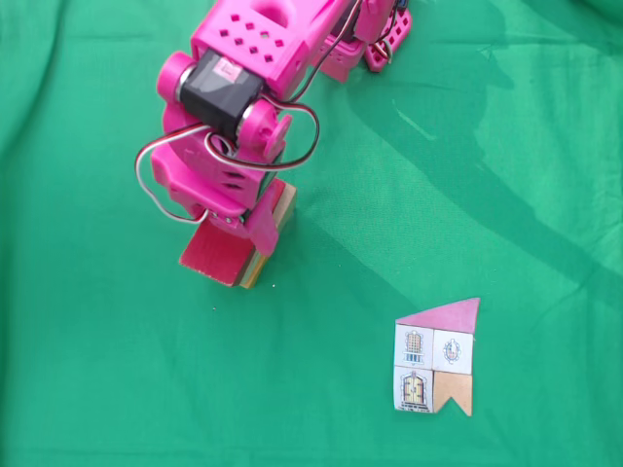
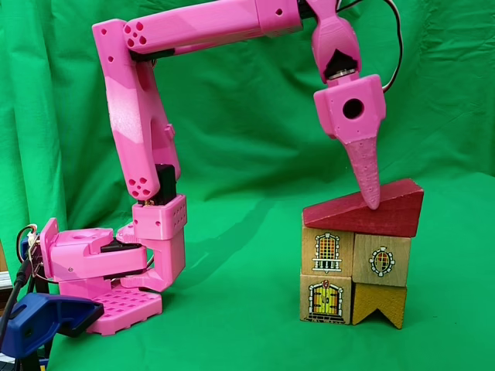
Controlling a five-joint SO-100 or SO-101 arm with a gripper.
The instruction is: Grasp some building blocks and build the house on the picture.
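Pink arm (image 2: 139, 131) arched over green cloth (image 2: 247, 325), gripper (image 2: 370, 197) pointing down onto the house's red roof block (image 2: 394, 216), grip state unclear.

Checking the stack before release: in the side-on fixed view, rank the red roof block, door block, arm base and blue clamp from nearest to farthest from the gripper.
From the gripper:
1. Roof block, touching the fingertip, on top of the stack.
2. Door block, bottom left of the stack.
3. Arm base, far left.
4. Blue clamp, bottom-left corner.
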